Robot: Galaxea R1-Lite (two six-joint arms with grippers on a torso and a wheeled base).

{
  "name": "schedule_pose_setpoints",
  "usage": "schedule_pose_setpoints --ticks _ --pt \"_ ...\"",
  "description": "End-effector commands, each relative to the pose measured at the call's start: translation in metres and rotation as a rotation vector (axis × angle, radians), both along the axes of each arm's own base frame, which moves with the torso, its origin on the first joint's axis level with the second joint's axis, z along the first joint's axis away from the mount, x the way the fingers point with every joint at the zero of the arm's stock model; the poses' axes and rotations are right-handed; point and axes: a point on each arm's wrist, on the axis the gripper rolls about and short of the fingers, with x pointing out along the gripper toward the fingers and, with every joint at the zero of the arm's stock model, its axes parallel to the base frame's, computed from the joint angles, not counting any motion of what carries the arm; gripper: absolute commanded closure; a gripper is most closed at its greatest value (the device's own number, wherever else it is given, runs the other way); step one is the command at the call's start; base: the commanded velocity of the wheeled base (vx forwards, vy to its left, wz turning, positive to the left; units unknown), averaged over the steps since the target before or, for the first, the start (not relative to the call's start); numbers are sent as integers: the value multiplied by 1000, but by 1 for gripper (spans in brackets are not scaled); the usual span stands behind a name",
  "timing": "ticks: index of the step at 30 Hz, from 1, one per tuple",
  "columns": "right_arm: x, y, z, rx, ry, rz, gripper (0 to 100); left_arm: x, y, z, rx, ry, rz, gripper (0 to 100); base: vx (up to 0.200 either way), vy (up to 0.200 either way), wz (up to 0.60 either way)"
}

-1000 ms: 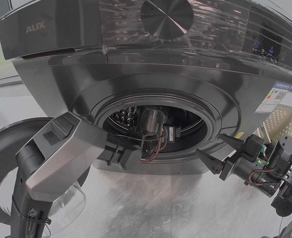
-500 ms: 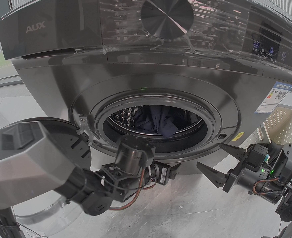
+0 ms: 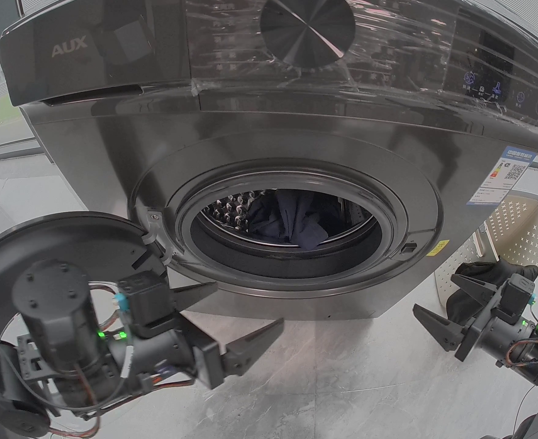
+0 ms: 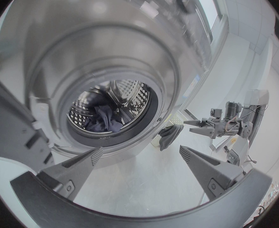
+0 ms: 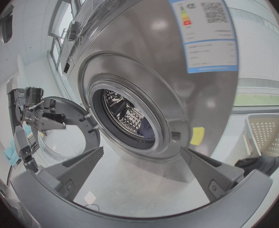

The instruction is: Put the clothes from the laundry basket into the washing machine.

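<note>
The washer (image 3: 293, 129) stands ahead of both tools, its door (image 3: 55, 239) swung wide beside the left tool (image 3: 249, 304). The step in hand looks like a retreat between loads, with one piece in and more to bring. The basket (image 3: 525, 233) sits just beyond the right tool (image 3: 435, 292), on its outer side. The next move probably calls for both tools to draw back from the washer, open and empty, and leave the cloth (image 3: 494, 272) hanging on the rim. A navy garment (image 3: 293, 217) lies crumpled inside the drum, well ahead of both tools. The cloth on the rim is dark and limp, draped half outside the basket. Both tools are spread wide and hold nothing.
</note>
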Motion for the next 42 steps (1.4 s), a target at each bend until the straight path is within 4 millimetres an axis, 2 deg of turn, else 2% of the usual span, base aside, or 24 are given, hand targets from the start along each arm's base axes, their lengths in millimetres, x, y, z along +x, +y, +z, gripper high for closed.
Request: schedule_pose_setpoints --ticks 1,5,7,11,13,16,17,19,23,26,32,36,42 --pt "-33 -37 17 29 -68 -130 0 -43 66 18 -85 -138 58 0 -200 0 0" --pt "-52 -52 18 14 -51 -192 0 -60 90 13 -59 -184 103 0 -200 0 0" --pt "-68 -61 20 13 -53 -229 0 -70 105 9 -30 -223 131 0 -200 0 0" --pt "-87 -71 28 14 -66 -306 0 -81 118 13 -55 -262 134 0 -200 0 0" --pt "-107 -79 34 15 -73 -366 0 -88 127 11 -52 -275 167 0 -200 0 0" --pt "-126 -83 27 10 -64 -412 0 -96 136 2 -39 -274 213 0 -200 0 0" --pt "-126 -83 27 10 -64 -412 0 -96 136 2 -39 -274 213 0 -200 0 0" --pt "-142 -86 16 12 -79 -444 0 -107 145 -9 -48 -291 248 0 -200 0 0" --pt "-152 -86 11 22 -113 -467 0 -118 155 -18 -56 -322 318 0 -200 0 0" --pt "-155 -86 7 26 -128 -482 0 -129 162 -25 -43 -332 397 0 0 0 0" --pt "-160 -85 -46 17 -121 -526 0 -165 169 -58 -12 -343 525 0 0 0 0" --pt "-162 -85 -53 -13 -98 -561 0 -175 167 -77 37 -315 602 0 0 0 0" --pt "-162 -85 -53 -9 -97 -563 0 -175 168 -79 1 -270 632 0 0 0 0"
